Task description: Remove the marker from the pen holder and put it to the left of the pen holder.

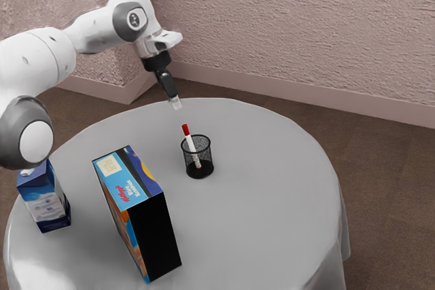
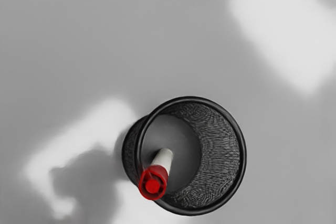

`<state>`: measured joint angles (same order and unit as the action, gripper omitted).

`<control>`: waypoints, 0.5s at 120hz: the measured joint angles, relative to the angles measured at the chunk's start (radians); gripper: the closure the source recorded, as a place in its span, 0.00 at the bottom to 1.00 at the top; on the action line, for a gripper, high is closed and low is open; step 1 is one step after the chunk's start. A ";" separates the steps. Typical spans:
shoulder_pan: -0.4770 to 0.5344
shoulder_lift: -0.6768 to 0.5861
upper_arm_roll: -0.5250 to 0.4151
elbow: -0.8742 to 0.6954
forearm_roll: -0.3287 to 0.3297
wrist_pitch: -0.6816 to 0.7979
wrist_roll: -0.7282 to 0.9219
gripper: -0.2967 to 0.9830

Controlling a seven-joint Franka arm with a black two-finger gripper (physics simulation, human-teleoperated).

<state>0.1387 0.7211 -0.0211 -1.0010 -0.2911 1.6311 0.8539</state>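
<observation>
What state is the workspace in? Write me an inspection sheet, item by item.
Surface: round table with pale grey cloth.
Job's things: white cylindrical marker with red cap, leaning inside the round black mesh pen holder, cap up.
Clutter: tall blue-topped, black-sided Kellogg's box and blue-and-white carton, both standing.
Gripper: black two-finger gripper, raised above the marker, touching nothing.
Cables: nothing seen.
Surroundings: rough pinkish walls, brown floor.

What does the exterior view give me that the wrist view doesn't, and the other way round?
Exterior view: the arm, end effector, Kellogg's box, blue-and-white carton and wall.

Wrist view: the round end face of the red cap, seen from above.

Both: the white marker leaning in the black mesh pen holder on the grey table.
</observation>
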 joint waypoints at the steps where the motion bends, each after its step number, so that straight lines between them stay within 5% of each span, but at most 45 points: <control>1: 0.000 0.004 0.000 0.000 -0.006 0.000 0.001 0.23; 60: 0.005 0.130 0.006 -0.001 -0.121 -0.007 0.027 0.23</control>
<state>0.1442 0.8515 -0.0153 -1.0021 -0.4123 1.6236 0.8807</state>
